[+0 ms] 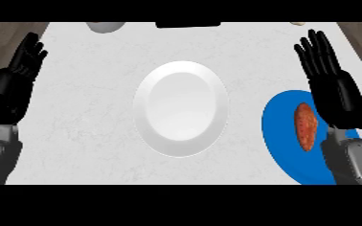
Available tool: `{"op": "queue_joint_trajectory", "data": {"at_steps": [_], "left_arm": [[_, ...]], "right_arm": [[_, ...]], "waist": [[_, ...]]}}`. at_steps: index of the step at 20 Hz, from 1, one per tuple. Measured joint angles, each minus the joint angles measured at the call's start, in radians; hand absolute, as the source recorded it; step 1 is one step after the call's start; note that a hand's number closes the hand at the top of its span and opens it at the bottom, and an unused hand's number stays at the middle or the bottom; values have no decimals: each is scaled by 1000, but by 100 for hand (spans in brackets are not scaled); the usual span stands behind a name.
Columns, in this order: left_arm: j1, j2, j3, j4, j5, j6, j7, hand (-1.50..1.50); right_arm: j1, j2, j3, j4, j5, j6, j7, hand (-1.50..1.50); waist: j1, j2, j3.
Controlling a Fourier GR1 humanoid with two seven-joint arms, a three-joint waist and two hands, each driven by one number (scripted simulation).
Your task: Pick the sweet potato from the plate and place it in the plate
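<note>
Counter (78, 124): pale grey-white marbled top that fills nearly the whole view; darker strips show past its far left and far right corners.
White plate (181, 108): round, plain, at the middle of the counter, with nothing on it; a wide rim rings a shallow well.
Blue plate (283, 139): near the view's lower right, partly cut by the lower edge and partly hidden under the right forearm; well apart from the white plate, with bare counter between them.
Right hand (329, 84): black, at the view's right edge, held over the blue plate's far right side; fingers straight, slightly spread, pointing away toward the counter's far side, holding nothing. Its grey forearm comes in at the lower right corner.
Left hand (20, 74): black, at the view's left edge, resting open with fingers straight and a little apart, pointing away; it holds nothing and lies far from both plates.
Sweet potato (305, 126): orange-red, long and narrow, lying on the blue plate's right half, its length running near to far; just beside the right hand's wrist, and whether they touch cannot be told.
Dark slab (188, 25): black, flat, at the far edge, middle.
Pale bowl (106, 27): rounded, at the far edge, left, cut off.
Small pale thing (299, 23): at the far edge, right; too small to tell.
</note>
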Motion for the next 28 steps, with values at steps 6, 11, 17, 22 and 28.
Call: {"op": "queue_joint_trajectory", "data": {"at_steps": [6, 11, 17, 22, 28], "left_arm": [[29, -57, -38, 35, -1, 5, 31, 0], [73, -110, -69, 74, 18, -2, 46, 0], [77, -144, -91, 103, 17, -12, 52, 0], [63, -161, -92, 117, 12, -13, 62, 0], [52, -188, -88, 152, -8, -11, 46, 0]], "right_arm": [[21, -135, -89, 172, -181, 312, -19, 150], [54, -241, -172, 289, -46, 293, -157, -150], [119, -278, -172, 571, 78, 438, -484, -150], [98, -352, -105, 699, 248, 395, -608, -150], [16, -415, -45, 812, 370, 355, -664, -150]], "waist": [[16, 14, -28], [10, 22, -36], [26, 20, -34], [30, 15, -35], [26, 11, -37]]}}
